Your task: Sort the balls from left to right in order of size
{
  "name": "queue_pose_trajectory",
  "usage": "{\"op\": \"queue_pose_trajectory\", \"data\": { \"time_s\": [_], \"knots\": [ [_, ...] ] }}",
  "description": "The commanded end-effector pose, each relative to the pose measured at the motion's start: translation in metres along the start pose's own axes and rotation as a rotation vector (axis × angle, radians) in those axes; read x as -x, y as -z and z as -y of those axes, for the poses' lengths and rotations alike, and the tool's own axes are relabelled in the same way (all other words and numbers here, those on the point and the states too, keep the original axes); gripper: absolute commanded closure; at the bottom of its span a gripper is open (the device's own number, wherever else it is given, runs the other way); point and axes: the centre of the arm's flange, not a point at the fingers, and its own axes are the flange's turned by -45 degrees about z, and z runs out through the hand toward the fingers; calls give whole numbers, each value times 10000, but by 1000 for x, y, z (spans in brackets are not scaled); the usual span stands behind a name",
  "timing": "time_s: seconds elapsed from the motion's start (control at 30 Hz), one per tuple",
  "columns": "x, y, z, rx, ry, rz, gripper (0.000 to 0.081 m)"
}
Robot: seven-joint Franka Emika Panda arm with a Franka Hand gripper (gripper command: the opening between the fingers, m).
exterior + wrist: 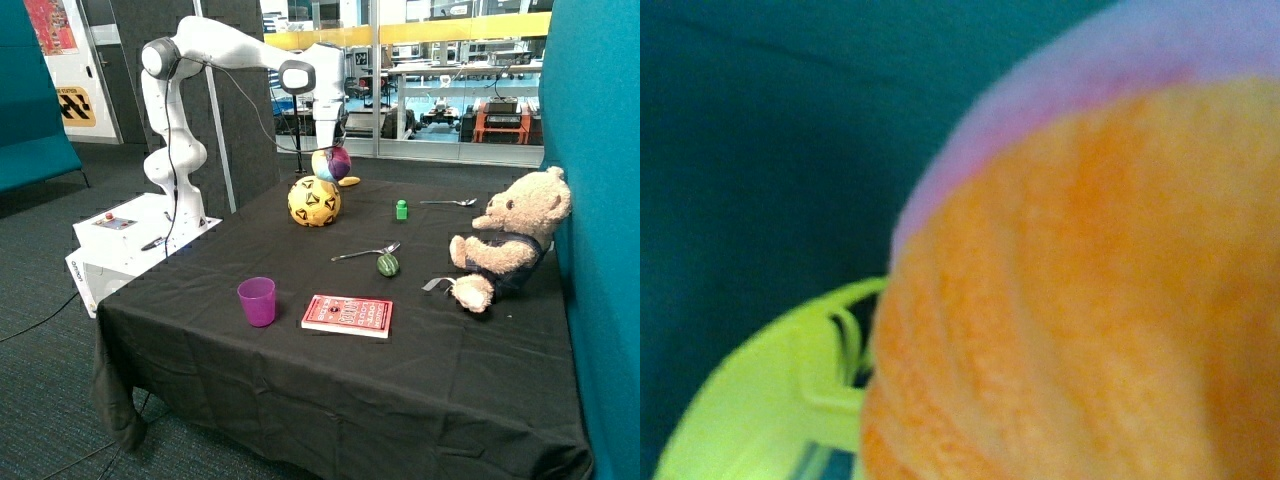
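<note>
The Franka arm's gripper (331, 148) hangs at the far edge of the black table (470, 380), pinching the multicoloured ball (332, 163) just above and behind the large yellow ball (314, 201) with black triangles, beside a flattish yellow piece (349, 181). The wrist view is filled by the held ball's orange and pink panels (1090, 300), with the large yellow ball (770, 400) below it. The small plain yellow ball is not visible, and if the round, soft ball slips from the grasp it could strike the big ball and roll off the edge.
</note>
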Motion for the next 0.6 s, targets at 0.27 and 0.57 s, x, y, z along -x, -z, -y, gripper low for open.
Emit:
{"op": "queue_pose_trajectory", "data": {
  "time_s": [0.27, 0.57],
  "knots": [
    [38, -7, -57, 26, -946, -66, 808],
    [57, -29, -78, 25, -1241, -66, 808]
  ]
}}
